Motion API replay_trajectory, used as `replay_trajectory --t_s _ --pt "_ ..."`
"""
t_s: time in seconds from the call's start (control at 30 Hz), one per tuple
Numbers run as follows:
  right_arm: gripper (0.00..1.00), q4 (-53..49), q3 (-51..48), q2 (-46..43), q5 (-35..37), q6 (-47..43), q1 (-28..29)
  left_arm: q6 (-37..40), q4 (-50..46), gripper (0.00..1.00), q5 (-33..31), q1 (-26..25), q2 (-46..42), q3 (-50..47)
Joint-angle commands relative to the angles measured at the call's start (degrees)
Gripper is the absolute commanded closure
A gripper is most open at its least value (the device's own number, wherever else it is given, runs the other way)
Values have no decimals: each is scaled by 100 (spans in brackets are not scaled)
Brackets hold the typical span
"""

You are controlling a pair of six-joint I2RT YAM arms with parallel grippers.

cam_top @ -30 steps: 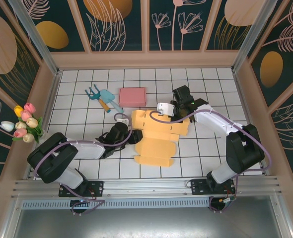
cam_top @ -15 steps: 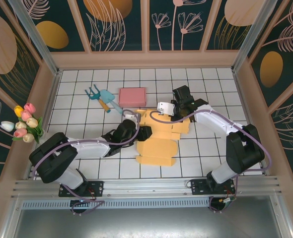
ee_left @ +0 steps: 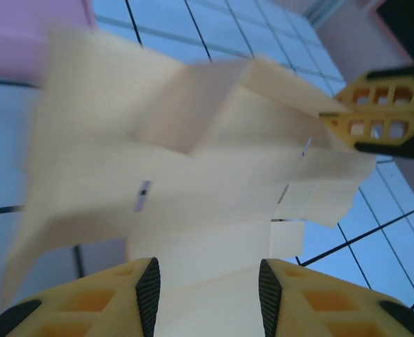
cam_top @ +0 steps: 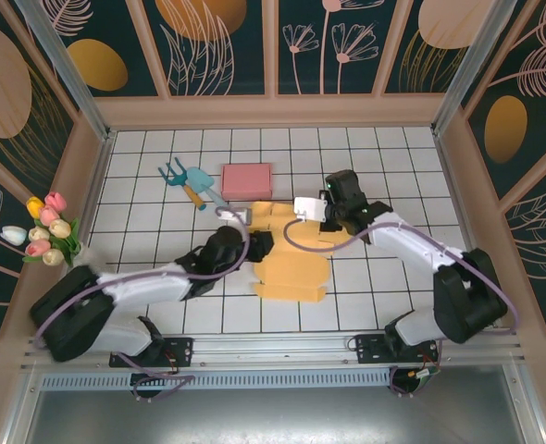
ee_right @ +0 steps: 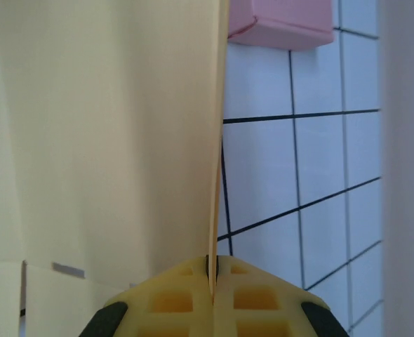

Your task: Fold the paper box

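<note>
Paper box (cam_top: 291, 268) is lying at the centre of the tabletop (cam_top: 375, 148). Its 6 o'clock end is resting flat, and its panels are lifting toward 12 o'clock.

Right gripper (ee_right: 212, 263): fingers are closed, pinching a thin wall edge-on at the box's 1 o'clock side.

Left gripper (ee_left: 208, 281): working at the 9 o'clock side, fingers standing apart with the card lying beyond their tips. They are not clamping it.

Step in hand, as judged: standing the walls up along the scored creases.

Doing it well:
- The right should be holding its wall upright as an anchor.
- The left should be pressing along the crease, not mid-panel, so the tabs are meeting their slits.

Material:
- The card is pale yellow, matte and thin, die-cut with small slits and tabs. It is probably springy and likely to buckle under a fast push.
- The tabletop is glossy white tile, so the blank may be sliding.
</note>
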Motion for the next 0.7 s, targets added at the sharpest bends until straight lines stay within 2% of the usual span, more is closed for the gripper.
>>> replay_trajectory --t_s 0.0,0.13,0.3,0.43,0.67 --pt "100 1129 -458 -381 411 -566 236 472 -290 55 -909 -25 -1091 -460" --pt "100 2246 -1053 -629 897 -1277 575 483 -604 55 -1910 -17 -2349 -975" --pt "100 3511 -1541 -888 1287 -1826 953 618 -709 52 -2632 -18 -3319 -1474" --pt "100 4515 -1952 -1045 1372 -2211 1230 765 -695 53 -2990 -19 -3261 -1619" --pt "100 5218 -2226 -786 1485 -2348 1644 1130 -4 54 -3252 -18 -2794 -1945"
